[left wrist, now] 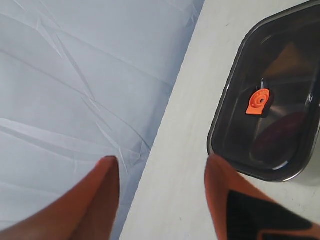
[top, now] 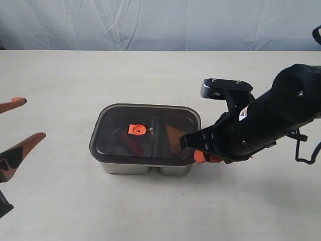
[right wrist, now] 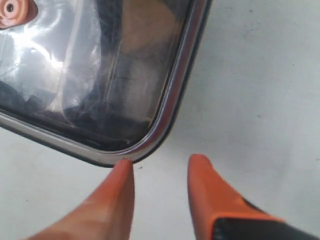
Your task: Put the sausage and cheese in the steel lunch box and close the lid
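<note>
The lid (top: 145,131) is set on the box (top: 125,168), long axis left to right in the exterior view.
The sausage (top: 131,144) is seen dimly in the left compartment, the cheese (top: 174,138) in the right. The left gripper (top: 31,118) is spread wide, well apart; the right gripper (right wrist: 159,165) is narrowly parted, empty, beside a corner.

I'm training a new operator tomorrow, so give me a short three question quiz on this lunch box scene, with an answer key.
1. True or false: the lid sits on the steel lunch box.
2. The right gripper is: A shut on the lid; B open, holding nothing; C out of view.
3. Fill in: through the lid, the cheese shows in the compartment nearer the ____ gripper.
Key: 1 true; 2 B; 3 right.
</note>
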Tool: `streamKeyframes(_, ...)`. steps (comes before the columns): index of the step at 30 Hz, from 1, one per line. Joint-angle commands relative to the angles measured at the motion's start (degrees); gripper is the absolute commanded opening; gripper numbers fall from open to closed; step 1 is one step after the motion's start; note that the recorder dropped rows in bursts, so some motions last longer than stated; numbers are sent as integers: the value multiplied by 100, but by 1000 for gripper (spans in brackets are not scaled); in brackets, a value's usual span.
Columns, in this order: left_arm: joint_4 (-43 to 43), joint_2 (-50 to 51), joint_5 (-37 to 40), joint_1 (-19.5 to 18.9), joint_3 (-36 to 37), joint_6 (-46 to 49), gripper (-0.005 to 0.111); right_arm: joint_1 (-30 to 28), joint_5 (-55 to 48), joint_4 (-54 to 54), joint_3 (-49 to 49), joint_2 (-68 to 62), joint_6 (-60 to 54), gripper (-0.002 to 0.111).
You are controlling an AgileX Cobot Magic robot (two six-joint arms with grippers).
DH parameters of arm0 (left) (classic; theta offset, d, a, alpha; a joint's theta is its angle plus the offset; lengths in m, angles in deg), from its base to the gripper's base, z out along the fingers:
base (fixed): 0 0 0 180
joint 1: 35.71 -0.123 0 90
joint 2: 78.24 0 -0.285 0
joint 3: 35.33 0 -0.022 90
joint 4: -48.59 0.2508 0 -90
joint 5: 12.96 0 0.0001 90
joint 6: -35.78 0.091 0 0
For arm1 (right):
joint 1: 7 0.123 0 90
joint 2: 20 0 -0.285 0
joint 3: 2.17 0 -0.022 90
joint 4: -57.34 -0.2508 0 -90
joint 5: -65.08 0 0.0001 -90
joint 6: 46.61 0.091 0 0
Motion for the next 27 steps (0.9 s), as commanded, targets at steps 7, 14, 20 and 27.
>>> streamKeyframes(7,-145,-15,282,-17,-34,-58,50,3,3,127,-19,522,-34,7)
streamKeyframes(14,-402,205,-14,-17,-34,-58,41,3,178,110,0,828,-74,7)
streamKeyframes(20,-255,1459,-527,-17,-289,-46,0,3,-30,-4,228,526,-502,7)
streamKeyframes(27,-12,3298,-541,-30,-1160,-46,0,3,8,-168,393,390,-574,7)
